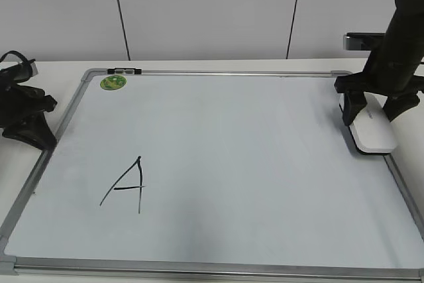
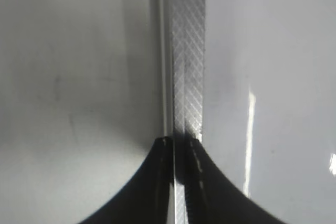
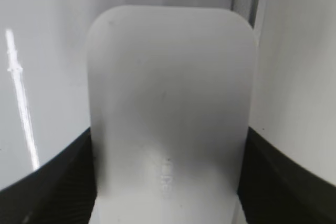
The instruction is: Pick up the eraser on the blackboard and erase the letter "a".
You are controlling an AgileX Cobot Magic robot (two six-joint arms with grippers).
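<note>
The blackboard [image 1: 265, 130] lies flat, a white board with a silver frame. The white eraser [image 1: 374, 134] rests on it at the right edge and fills the right wrist view [image 3: 168, 93]. My right gripper [image 1: 374, 107] straddles the eraser's far end, one finger pressed against each long side [image 3: 168, 182]. My left gripper [image 1: 48, 138] is shut and empty over the board's left frame rail [image 2: 181, 140]. A large capital "A" [image 1: 126, 187] is drawn at the lower left. No small letter "a" shows on the board in any view.
A round green sticker [image 1: 113, 83] sits at the board's far left corner, next to a small black clip [image 1: 124, 70] on the top rail. A grey device [image 1: 361, 41] is mounted on the right arm. A panelled wall runs behind the table.
</note>
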